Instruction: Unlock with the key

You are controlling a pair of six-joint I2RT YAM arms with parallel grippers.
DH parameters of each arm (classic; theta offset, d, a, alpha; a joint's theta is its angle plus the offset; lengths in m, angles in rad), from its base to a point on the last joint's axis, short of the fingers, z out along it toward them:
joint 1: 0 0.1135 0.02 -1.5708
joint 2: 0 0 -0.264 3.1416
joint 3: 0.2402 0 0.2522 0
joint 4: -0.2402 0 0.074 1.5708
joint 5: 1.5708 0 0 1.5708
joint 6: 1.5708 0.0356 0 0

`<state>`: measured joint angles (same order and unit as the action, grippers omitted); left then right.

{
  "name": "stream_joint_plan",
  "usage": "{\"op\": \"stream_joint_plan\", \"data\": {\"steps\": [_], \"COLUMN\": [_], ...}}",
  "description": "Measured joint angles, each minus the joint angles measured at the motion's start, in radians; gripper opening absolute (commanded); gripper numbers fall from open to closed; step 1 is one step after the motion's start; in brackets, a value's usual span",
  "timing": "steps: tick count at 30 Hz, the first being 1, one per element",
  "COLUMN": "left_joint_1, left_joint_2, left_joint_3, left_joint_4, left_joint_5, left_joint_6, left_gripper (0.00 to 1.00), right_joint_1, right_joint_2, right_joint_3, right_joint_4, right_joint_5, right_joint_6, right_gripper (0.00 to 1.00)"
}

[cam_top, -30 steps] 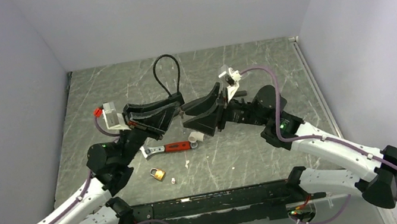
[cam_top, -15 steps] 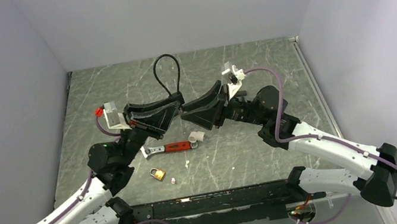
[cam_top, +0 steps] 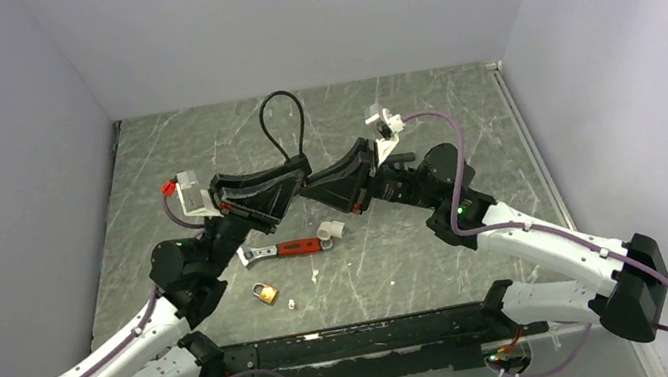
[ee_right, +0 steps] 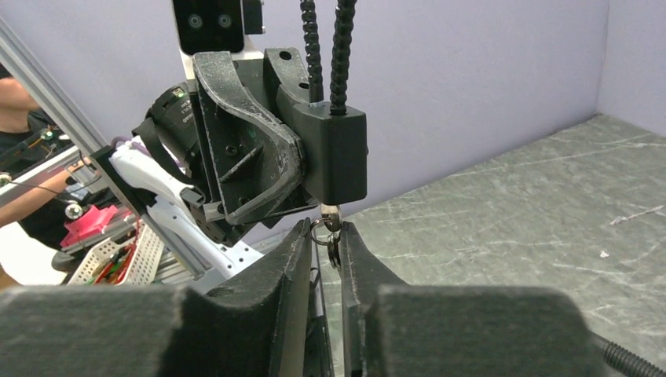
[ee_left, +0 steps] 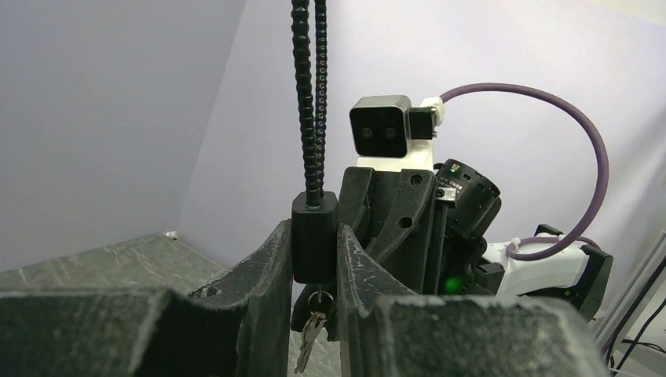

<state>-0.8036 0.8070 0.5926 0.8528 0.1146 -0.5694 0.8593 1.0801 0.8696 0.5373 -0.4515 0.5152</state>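
Observation:
My left gripper (ee_left: 314, 255) is shut on the black body of a cable lock (ee_left: 314, 236), holding it up above the table; the lock's black cable loop (cam_top: 283, 126) rises behind. The small silvery key (ee_right: 329, 212) sticks out of the lock body's underside (ee_right: 336, 157), with a ring (ee_right: 334, 250) on it. A spare key (ee_left: 312, 334) hangs from the ring. My right gripper (ee_right: 326, 236) faces the left gripper from the right, just under the lock, and its fingertips are closing on the key's head and ring. In the top view the two grippers meet tip to tip (cam_top: 306, 185).
On the table below lie a red-handled wrench (cam_top: 289, 248), a brass padlock (cam_top: 266, 292), a small white scrap (cam_top: 292, 303) and a white roll (cam_top: 332, 230). Grey walls close in the left, back and right sides.
My right gripper has risen and moved left, from below the lock up to its underside, closing on the key. The left gripper and lock have stayed still.

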Motion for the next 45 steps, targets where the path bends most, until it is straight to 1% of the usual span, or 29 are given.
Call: {"op": "stream_joint_plan", "data": {"steps": [5,8,13,20,27,28,30,32,33,37,40,42,45], "left_joint_1": [0.0,0.0,0.0,0.0,0.0,0.0,0.0,0.0,0.002,0.002,0.002,0.002,0.002], "left_joint_2": [0.0,0.0,0.0,0.0,-0.018,-0.018,-0.018,-0.018,-0.018,-0.018,-0.023,-0.025,-0.025], "left_joint_3": [-0.008,-0.017,-0.021,-0.061,-0.073,-0.073,-0.076,-0.08,-0.082,-0.082,-0.082,-0.082,-0.082], "left_joint_4": [0.013,0.023,0.031,0.092,0.101,0.103,0.108,0.115,0.116,0.114,0.114,0.113,0.107], "left_joint_5": [-0.002,-0.008,-0.008,-0.008,-0.007,-0.007,-0.007,-0.007,-0.007,-0.007,-0.007,-0.007,-0.006], "left_joint_6": [0.0,0.0,-0.001,-0.019,-0.026,-0.027,-0.027,-0.028,-0.029,-0.029,-0.029,-0.029,-0.029], "left_gripper": [0.0,0.0,0.0,0.0,0.0,0.0,0.0,0.0,0.0,0.0,0.0,0.0,0.0], "right_joint_1": [0.0,0.0,0.0,0.0,0.0,0.0,0.0,0.0,0.0,0.0,0.0,0.0,-0.001], "right_joint_2": [0.005,0.008,0.009,0.013,0.013,0.013,0.014,0.017,0.019,0.026,0.03,0.034,0.039], "right_joint_3": [0.001,0.001,0.001,0.001,0.023,0.026,0.029,0.029,0.029,0.029,0.029,0.029,0.029], "right_joint_4": [0.015,0.016,0.019,0.015,-0.019,-0.024,-0.029,-0.029,-0.029,-0.018,-0.006,0.005,0.031], "right_joint_5": [-0.004,-0.004,-0.005,-0.027,-0.041,-0.041,-0.04,-0.044,-0.047,-0.059,-0.068,-0.076,-0.082], "right_joint_6": [0.009,0.013,0.022,0.036,0.035,0.035,0.035,0.037,0.039,0.05,0.058,0.065,0.077], "right_gripper": [0.1,0.0,0.0,0.0,0.0,0.02,0.1,0.16,0.18,0.18,0.23,0.28,0.3]}}
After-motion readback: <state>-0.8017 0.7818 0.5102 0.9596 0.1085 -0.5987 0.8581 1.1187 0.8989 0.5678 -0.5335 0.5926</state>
